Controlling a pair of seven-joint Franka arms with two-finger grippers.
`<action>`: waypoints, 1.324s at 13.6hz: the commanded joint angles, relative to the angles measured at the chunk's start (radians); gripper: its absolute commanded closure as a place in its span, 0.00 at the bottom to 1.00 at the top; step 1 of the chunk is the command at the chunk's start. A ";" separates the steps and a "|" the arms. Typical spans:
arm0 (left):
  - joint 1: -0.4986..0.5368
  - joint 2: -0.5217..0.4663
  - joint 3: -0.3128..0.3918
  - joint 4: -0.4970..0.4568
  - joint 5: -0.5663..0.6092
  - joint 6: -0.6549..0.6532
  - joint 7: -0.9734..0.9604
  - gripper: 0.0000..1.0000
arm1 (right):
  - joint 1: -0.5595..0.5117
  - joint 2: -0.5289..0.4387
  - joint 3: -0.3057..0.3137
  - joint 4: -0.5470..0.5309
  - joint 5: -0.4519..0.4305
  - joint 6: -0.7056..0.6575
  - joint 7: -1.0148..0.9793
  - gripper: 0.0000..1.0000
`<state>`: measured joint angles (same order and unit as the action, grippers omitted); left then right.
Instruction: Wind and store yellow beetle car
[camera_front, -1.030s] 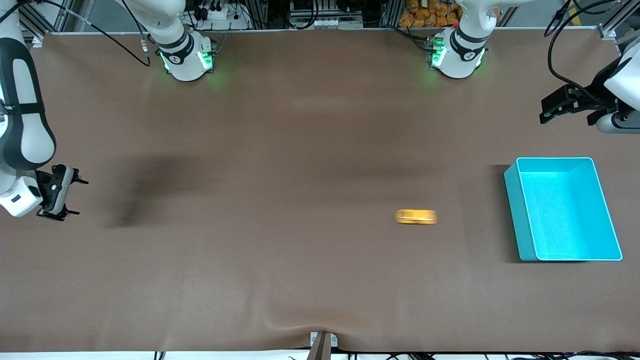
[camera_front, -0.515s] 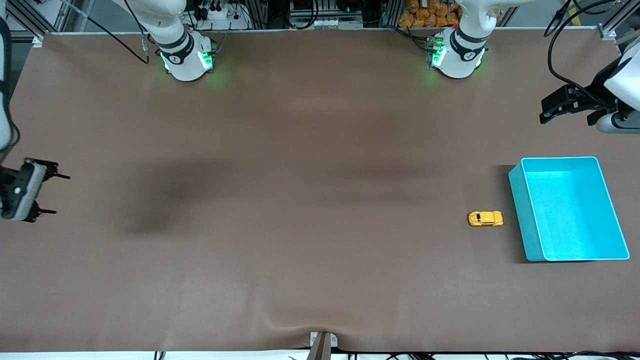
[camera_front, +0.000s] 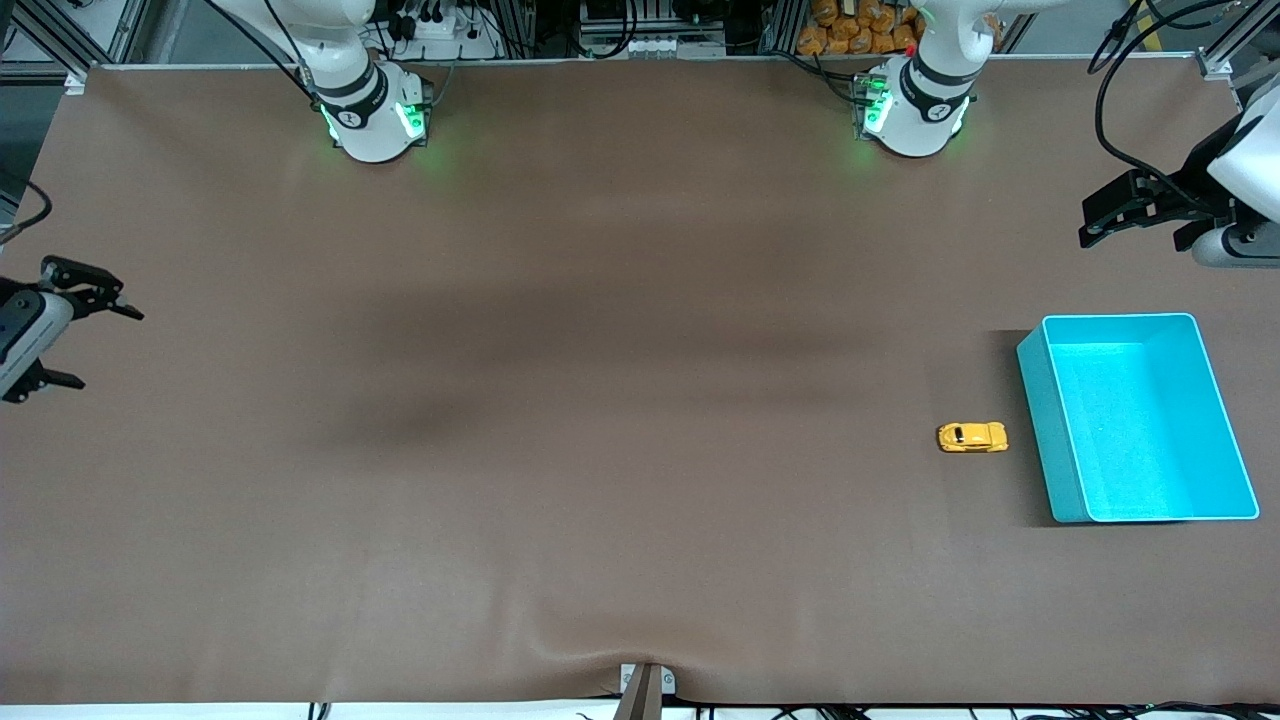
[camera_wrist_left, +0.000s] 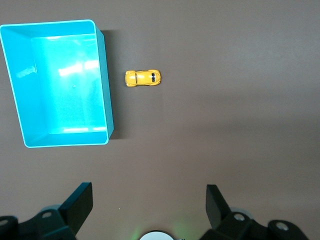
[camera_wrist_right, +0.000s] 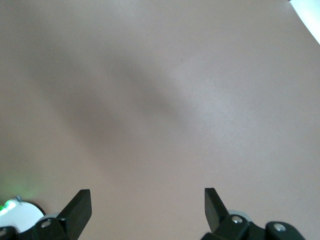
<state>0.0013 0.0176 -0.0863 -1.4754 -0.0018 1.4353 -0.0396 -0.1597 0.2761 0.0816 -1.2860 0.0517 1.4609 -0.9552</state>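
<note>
The yellow beetle car (camera_front: 972, 437) stands still on the brown table, close beside the turquoise bin (camera_front: 1045, 420), on the bin's side toward the right arm's end. It also shows in the left wrist view (camera_wrist_left: 143, 78) next to the bin (camera_wrist_left: 106, 85). The bin holds nothing. My left gripper (camera_front: 1095, 215) is open and empty, raised at the left arm's end of the table; its fingers (camera_wrist_left: 80, 202) are wide apart. My right gripper (camera_front: 100, 340) is open and empty at the right arm's end of the table, its fingers (camera_wrist_right: 80, 205) over bare table.
The brown mat (camera_front: 600, 400) covers the whole table. The two arm bases (camera_front: 375, 115) stand along the table's edge away from the front camera. A small bracket (camera_front: 645, 685) sits at the edge nearest that camera.
The car rolled across the table toward the bin and stopped beside it; the bin shifted slightly. The right gripper drew back toward the right arm's end of the table. The left arm stayed still.
</note>
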 joint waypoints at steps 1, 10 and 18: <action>0.002 -0.008 -0.001 -0.002 0.003 -0.009 -0.014 0.00 | 0.017 -0.037 -0.011 0.005 0.000 -0.025 0.114 0.00; 0.000 -0.008 -0.003 -0.002 0.003 -0.009 -0.014 0.00 | 0.085 -0.116 -0.009 0.013 -0.006 -0.105 0.547 0.00; -0.024 0.028 -0.013 -0.025 -0.012 -0.004 -0.236 0.00 | 0.068 -0.137 -0.023 0.011 -0.016 -0.174 0.602 0.00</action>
<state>-0.0113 0.0404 -0.1014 -1.4871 -0.0018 1.4354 -0.1871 -0.0848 0.1600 0.0620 -1.2709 0.0435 1.3071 -0.3699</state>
